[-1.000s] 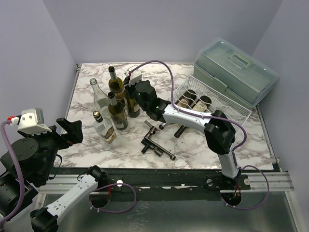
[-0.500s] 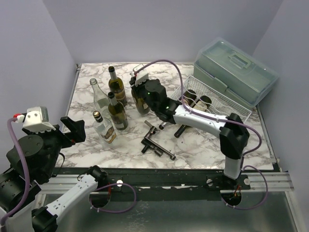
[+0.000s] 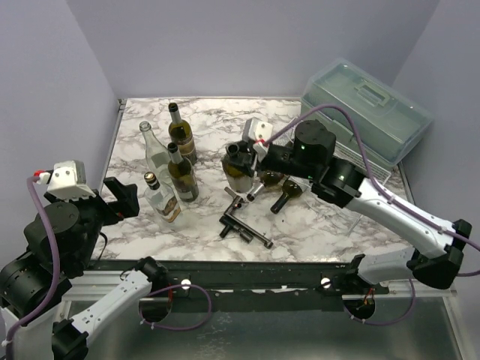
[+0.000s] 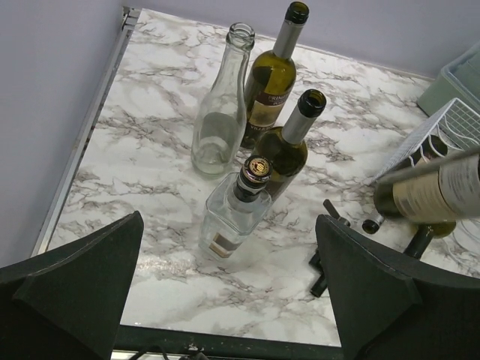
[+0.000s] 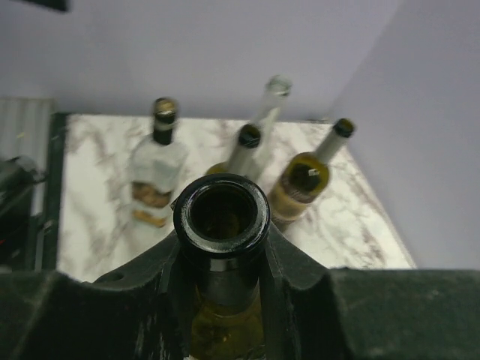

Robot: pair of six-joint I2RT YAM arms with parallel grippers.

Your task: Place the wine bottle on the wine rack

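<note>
My right gripper (image 3: 241, 154) is shut on the neck of a dark green wine bottle (image 3: 238, 176), holding it off the table at mid-table. In the right wrist view its open mouth (image 5: 221, 214) faces the camera between my fingers (image 5: 300, 277). From the left wrist the bottle (image 4: 442, 187) hangs tilted, label showing, just in front of the wine rack (image 4: 459, 124). That silver wire rack holds dark bottles and is mostly hidden behind my right arm from above. My left gripper (image 4: 232, 300) is open and empty above the near left table edge.
Three bottles stand at left: a clear one (image 3: 154, 150) and two green ones (image 3: 180, 135) (image 3: 182, 176). A square clear bottle (image 3: 162, 199) stands nearer. A black tool (image 3: 244, 223) lies mid-table. A grey-green lidded box (image 3: 367, 112) sits at the back right.
The right arm has lifted the bottle away from the standing group and carried it right and nearer, tilting it. The left arm shifted slightly and stayed open.
</note>
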